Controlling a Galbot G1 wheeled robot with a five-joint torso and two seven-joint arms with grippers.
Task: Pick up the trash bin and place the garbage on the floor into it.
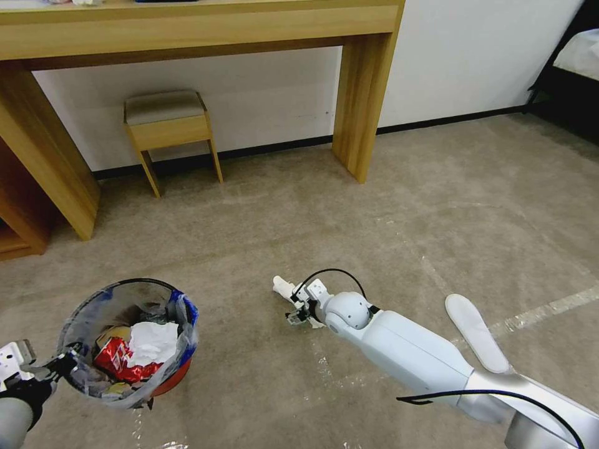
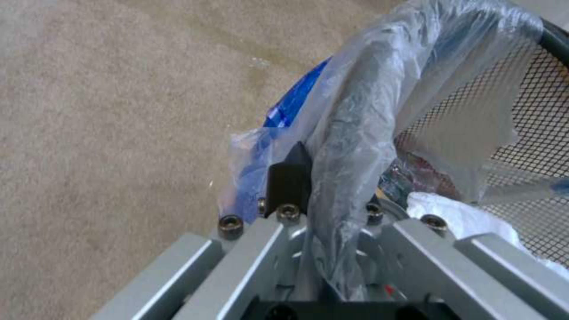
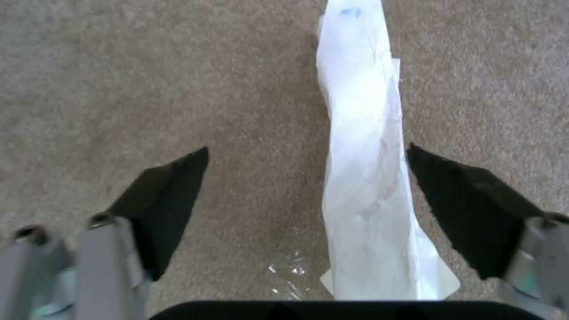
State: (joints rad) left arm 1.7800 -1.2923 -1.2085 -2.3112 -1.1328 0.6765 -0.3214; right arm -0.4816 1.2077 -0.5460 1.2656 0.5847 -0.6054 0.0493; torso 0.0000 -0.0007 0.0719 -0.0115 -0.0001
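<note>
Reaching low across the floor (image 1: 349, 212), the right arm is bringing the right gripper (image 1: 298, 310) down over a twisted white paper strip (image 3: 364, 178); its jaws are standing wide, the strip lying on the carpet between them but closer to one fingertip (image 3: 456, 200) than the other. At the robot's left, the left gripper (image 2: 332, 195) is pinching the bagged rim of the trash bin (image 1: 134, 340) and appearing to hold it just off the carpet. Inside the bin's clear liner are sitting a crumpled white tissue (image 1: 151, 342) and a crushed red wrapper (image 1: 118, 362). My guess is the off-centre strip could slide out as the jaws close, or the thin paper could be pressed flat into the pile instead of lifted. Gripped by one rim only, the bin could tilt and spill, and the slick liner might slip.
</note>
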